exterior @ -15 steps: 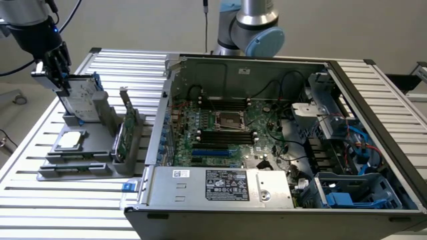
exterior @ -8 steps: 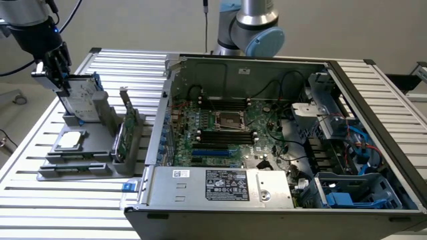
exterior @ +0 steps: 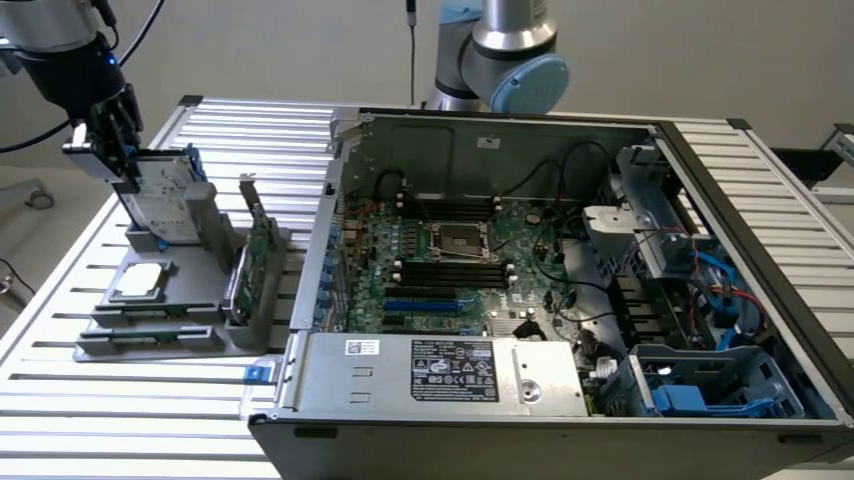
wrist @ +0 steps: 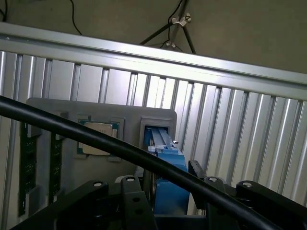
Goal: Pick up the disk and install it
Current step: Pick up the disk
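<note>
A: In the exterior view, where was the disk?

B: The rectangular silver-grey metal disk (exterior: 168, 195), white-labelled and clipped in a blue plastic frame, stood upright in the grey plastic holder (exterior: 147, 335) on the slatted aluminium table (exterior: 80, 420), at the exterior view's left. The black gripper (exterior: 123, 160) sat at its top edge, jaws wide.

A: Around it?

B: A small square silver chip (exterior: 143, 281) lay flat in the holder, and a thin green circuit card (exterior: 254, 262) stood near the disk. The open dark metal computer case (exterior: 454, 150), to the right, held a green motherboard (exterior: 441, 260) and a blue plastic caddy (exterior: 694, 398).

A: And the wrist view?

B: The disk (wrist: 170, 165) showed its blue frame between the gripper (wrist: 168, 189)'s spread jaws; I couldn't tell whether they touched it. A thick black cable (wrist: 96, 139) crossed in front of the chip (wrist: 98, 136).
</note>
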Robot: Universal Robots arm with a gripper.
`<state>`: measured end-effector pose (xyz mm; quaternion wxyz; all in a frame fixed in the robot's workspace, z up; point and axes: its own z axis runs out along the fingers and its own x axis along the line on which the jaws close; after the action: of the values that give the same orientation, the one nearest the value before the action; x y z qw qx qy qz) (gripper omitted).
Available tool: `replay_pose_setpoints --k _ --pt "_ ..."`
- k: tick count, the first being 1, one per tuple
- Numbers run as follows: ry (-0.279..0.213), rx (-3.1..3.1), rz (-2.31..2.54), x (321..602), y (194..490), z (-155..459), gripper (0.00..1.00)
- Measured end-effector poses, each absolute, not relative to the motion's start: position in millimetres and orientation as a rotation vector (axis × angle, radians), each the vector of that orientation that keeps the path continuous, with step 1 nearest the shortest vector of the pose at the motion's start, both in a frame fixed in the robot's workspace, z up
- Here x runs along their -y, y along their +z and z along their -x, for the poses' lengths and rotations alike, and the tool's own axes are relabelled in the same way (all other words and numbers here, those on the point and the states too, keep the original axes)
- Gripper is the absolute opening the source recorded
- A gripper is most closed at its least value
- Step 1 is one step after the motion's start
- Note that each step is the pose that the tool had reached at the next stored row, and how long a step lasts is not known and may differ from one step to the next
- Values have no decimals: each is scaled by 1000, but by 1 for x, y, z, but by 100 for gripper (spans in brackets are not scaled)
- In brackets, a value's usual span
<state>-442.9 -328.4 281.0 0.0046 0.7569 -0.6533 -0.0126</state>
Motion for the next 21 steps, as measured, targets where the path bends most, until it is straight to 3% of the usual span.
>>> replay_pose_setpoints --k 2,5,21 --pt "-39 2048 -2369 328 281 443 46" --pt "-39 2049 -2368 328 281 443 35" --pt "-38 2072 -2347 328 281 442 33"
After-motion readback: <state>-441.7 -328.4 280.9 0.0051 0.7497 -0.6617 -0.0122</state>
